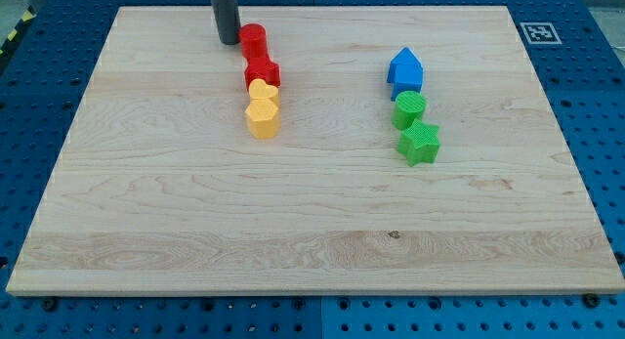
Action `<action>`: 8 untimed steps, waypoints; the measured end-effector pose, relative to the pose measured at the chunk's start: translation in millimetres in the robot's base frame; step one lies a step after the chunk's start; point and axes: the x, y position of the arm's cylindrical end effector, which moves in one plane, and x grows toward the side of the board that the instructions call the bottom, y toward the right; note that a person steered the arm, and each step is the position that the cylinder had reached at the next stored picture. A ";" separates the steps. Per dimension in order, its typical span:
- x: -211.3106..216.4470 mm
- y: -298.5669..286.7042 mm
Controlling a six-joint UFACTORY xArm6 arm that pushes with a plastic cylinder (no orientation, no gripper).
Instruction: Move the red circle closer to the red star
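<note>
The red circle [254,39] stands near the view's top, left of centre. The red star [262,71] sits just below it, nearly touching. My tip [229,40] is at the circle's left side, close against it. The dark rod rises from there out of the view's top.
A yellow heart [262,91] and a yellow hexagon-like block [262,117] follow in a column below the red star. On the view's right stand a blue triangle and a blue cube close together, a green circle [410,108] and a green star [419,142]. The wooden board [312,241] lies on a blue pegboard.
</note>
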 end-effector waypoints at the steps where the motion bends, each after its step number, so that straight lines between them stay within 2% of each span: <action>1: -0.5 -2.9; 4: -16.9 13.0; 8: 1.3 23.1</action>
